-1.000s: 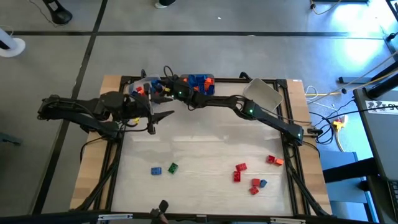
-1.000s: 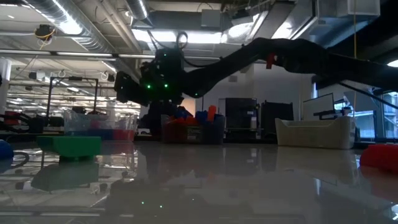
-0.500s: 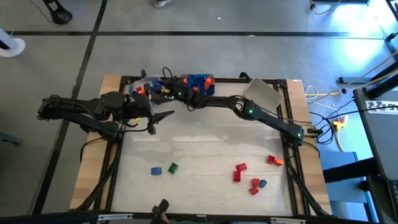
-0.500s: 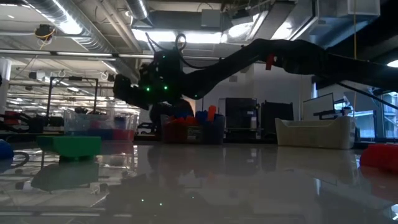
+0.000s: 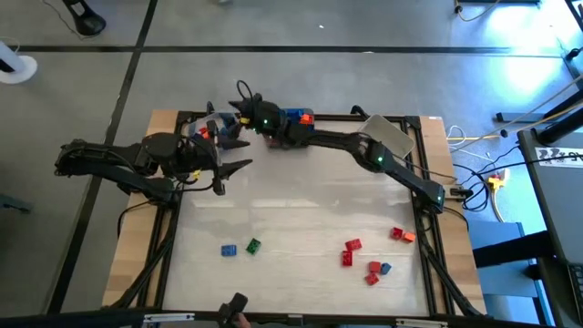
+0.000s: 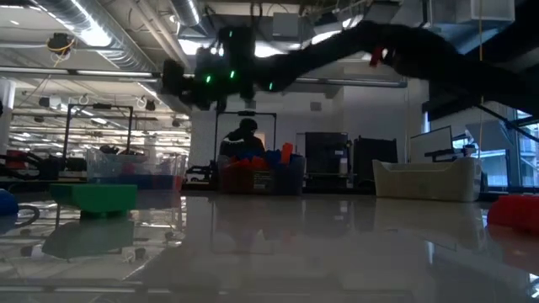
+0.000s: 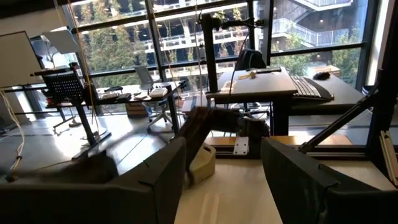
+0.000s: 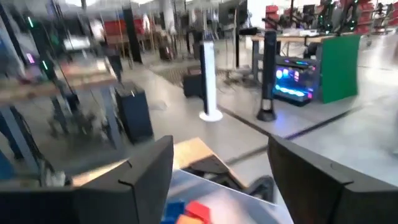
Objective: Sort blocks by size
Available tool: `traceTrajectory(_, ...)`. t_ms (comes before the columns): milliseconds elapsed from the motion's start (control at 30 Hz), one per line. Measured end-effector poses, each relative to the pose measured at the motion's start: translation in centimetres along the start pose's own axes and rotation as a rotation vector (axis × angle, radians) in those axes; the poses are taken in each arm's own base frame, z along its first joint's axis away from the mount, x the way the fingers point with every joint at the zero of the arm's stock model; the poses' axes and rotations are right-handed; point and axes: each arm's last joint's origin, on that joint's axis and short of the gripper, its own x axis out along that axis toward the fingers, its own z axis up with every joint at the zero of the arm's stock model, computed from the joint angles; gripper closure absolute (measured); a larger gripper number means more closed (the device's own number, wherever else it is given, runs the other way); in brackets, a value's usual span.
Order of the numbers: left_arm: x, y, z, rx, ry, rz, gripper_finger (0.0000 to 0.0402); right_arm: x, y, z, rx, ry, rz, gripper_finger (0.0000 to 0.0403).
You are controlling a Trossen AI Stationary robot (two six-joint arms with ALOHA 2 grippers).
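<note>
Right gripper [image 5: 239, 117]: raised over the bins at the table's 12 o'clock edge; in its wrist view the two fingers [image 8: 134, 180] stand apart with nothing between them.
Left gripper [image 5: 239, 166]: waits near the table's 10 o'clock corner, fingers spread, holding nothing.
Bins [image 5: 293, 118]: a row along the 12 o'clock edge holds red, orange and blue blocks; an off-white bin [image 5: 385, 137] sits toward 1 o'clock.
Loose blocks [image 5: 352, 245]: a red and blue cluster lies around 4 to 5 o'clock.
Blue block [image 5: 228, 250]: around 7 o'clock.
Green block [image 5: 253, 245]: just beside the blue block.
Table [image 5: 291, 210]: pale, glossy surface.
</note>
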Motion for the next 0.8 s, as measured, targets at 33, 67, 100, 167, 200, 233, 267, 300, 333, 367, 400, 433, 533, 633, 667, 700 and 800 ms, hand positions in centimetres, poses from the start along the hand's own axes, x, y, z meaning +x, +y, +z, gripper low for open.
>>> traceTrajectory(33,-0.2,0.1,0.1,-0.002,-0.006,0.001,0.0205,-0.3,0.1,1.1,-0.029,0.013,-0.003,0.0147)
traceTrajectory(67,-0.3,0.1,0.2,-0.004,-0.010,0.002,0.0205,-0.6,0.0,1.9,-0.069,0.043,-0.015,0.0149)
traceTrajectory(100,-0.5,0.2,0.3,-0.006,-0.018,0.003,0.0205,-0.9,0.0,2.8,-0.109,0.056,-0.031,0.0151)
traceTrajectory(167,-0.9,0.4,0.5,-0.011,-0.031,0.004,0.0205,-1.7,0.0,4.5,-0.173,0.101,-0.065,0.0156)
traceTrajectory(200,-1.1,0.5,0.6,-0.015,-0.039,0.005,0.0205,-2.0,-0.2,5.3,-0.199,0.118,-0.078,0.0159)
traceTrajectory(233,-1.3,0.6,0.7,-0.017,-0.046,0.007,0.0205,-2.4,-0.2,6.1,-0.220,0.137,-0.082,0.0162)
traceTrajectory(267,-1.5,0.7,0.8,-0.018,-0.048,0.007,0.0205,-2.9,-0.3,7.0,-0.241,0.165,-0.086,0.0165)
traceTrajectory(300,-1.7,0.7,0.8,-0.018,-0.047,0.007,0.0205,-3.4,-0.3,7.8,-0.257,0.185,-0.085,0.0168)
traceTrajectory(333,-1.8,0.8,0.9,-0.022,-0.049,0.006,0.0205,-4.0,-0.2,8.7,-0.278,0.210,-0.083,0.0171)
traceTrajectory(367,-2.0,0.8,0.8,-0.022,-0.041,0.005,0.0205,-4.7,-0.2,9.7,-0.293,0.235,-0.081,0.0173)
traceTrajectory(400,-2.0,0.8,0.7,-0.023,-0.028,0.003,0.0205,-5.4,-0.1,10.6,-0.312,0.258,-0.077,0.0176)
traceTrajectory(433,-2.1,0.8,0.6,-0.028,-0.016,0.001,0.0205,-6.2,0.1,11.6,-0.329,0.283,-0.071,0.0178)
traceTrajectory(533,-2.1,0.8,0.1,-0.028,0.029,-0.004,0.0205,-9.4,1.3,14.7,-0.386,0.372,-0.035,0.0183)
traceTrajectory(633,-2.0,0.7,-0.3,-0.047,0.067,-0.007,0.0205,-13.2,2.3,17.5,-0.413,0.483,-0.002,0.0187)
traceTrajectory(667,-2.0,0.6,-0.4,-0.050,0.084,-0.009,0.0205,-14.5,2.7,18.2,-0.424,0.526,0.011,0.0188)
traceTrajectory(700,-1.9,0.6,-0.7,-0.055,0.098,-0.010,0.0205,-16.0,3.0,19.0,-0.435,0.564,0.018,0.0189)
traceTrajectory(800,-1.7,0.4,-1.3,-0.066,0.148,-0.014,0.0205,-19.8,4.3,20.4,-0.430,0.668,0.013,0.0189)
